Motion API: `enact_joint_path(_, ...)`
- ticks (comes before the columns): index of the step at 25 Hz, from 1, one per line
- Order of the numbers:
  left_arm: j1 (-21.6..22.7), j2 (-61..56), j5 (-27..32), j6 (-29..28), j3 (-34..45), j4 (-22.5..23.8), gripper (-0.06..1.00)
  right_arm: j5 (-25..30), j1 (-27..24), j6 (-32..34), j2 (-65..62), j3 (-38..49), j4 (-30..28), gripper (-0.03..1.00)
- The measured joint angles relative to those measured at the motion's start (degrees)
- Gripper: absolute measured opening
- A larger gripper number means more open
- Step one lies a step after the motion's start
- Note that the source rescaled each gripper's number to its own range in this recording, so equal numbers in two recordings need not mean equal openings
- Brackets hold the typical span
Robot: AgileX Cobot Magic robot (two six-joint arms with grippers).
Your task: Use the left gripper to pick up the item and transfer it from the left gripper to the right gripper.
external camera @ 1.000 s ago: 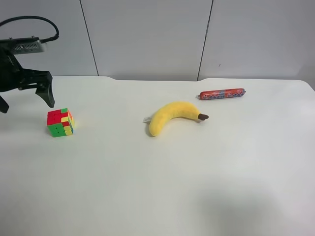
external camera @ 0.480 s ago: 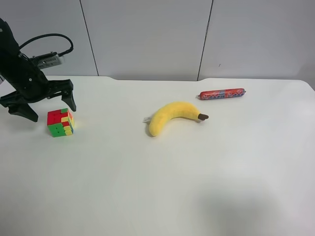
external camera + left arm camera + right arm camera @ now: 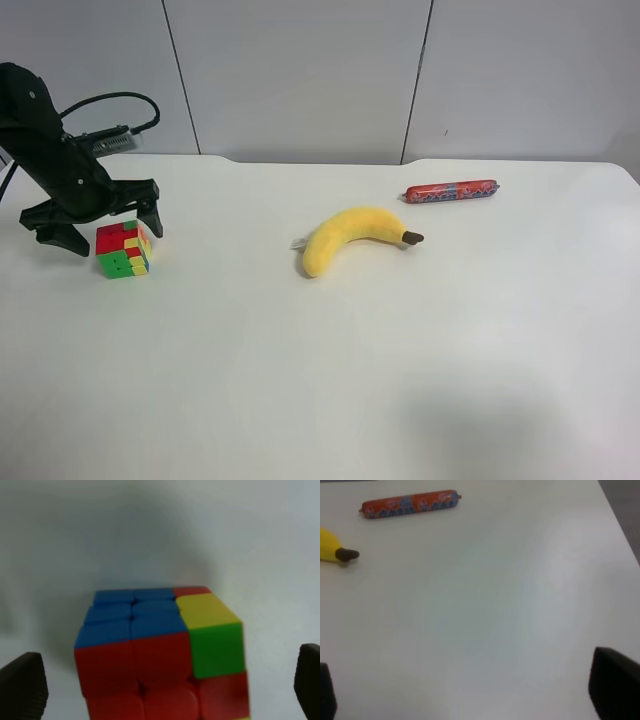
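Overhead, the left tool [image 3: 116, 238] stands spread wide astride the cube [image 3: 124, 250], one finger on each side, neither visibly touching it. The cube rests on the white tabletop [image 3: 400, 380]. A banana [image 3: 352, 238] and a sausage [image 3: 450, 191] lie well apart from that tool. Left wrist: the cube sits centred between the fingers [image 3: 22, 687], with a gap on both sides. Right wrist: the right tool [image 3: 470, 700] is spread open above the tabletop, with the sausage and banana tip well ahead of it.
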Motion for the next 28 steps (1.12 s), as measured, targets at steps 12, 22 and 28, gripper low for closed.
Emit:
enact_joint_path(12,0.0,2.25,0.48,1.33,-0.04,0.84,0.38,0.0,0.0,-0.04,0.0,0.0,0.0,1.0)
enact_joint_path(22,0.0,-0.03,5.52,1.38,-0.04,0.52,0.0,0.0,0.0,-0.04,0.0,0.0,0.0,1.0)
enact_joint_path(28,0.0,-8.39,8.88,3.1,-0.04,-0.97,0.0,0.0,0.0,-0.04,0.0,0.0,-0.05,1.0)
